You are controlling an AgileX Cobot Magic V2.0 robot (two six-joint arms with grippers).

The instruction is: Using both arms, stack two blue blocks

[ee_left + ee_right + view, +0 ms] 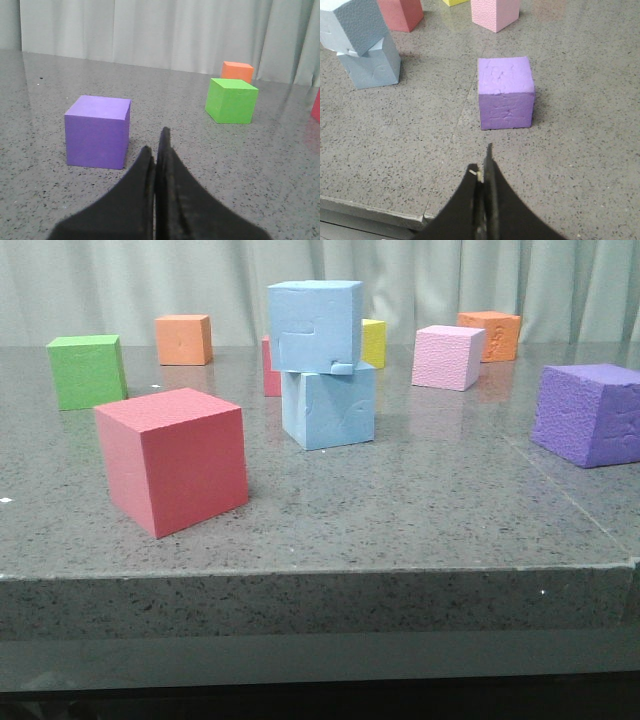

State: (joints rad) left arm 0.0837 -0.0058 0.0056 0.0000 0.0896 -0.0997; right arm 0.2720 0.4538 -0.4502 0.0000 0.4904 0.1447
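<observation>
The two blue blocks stand stacked mid-table in the front view: the upper blue block (313, 325) rests, turned slightly and offset to the left, on the lower blue block (330, 405). The right wrist view shows the same stack, upper block (352, 25) over lower block (372, 67), well away from my right gripper (481, 160). That gripper is shut and holds nothing. My left gripper (156, 142) is shut and empty too, and no blue block appears in its view. Neither gripper appears in the front view.
A big red cube (175, 458) sits front left, a purple cube (590, 415) at the right. Green (88, 370), orange (184, 339), pink (448, 357), yellow (373, 342) and another orange cube (491, 335) stand farther back. A purple cube (97, 131) lies just beyond the left gripper. The table edge (320, 575) runs along the front.
</observation>
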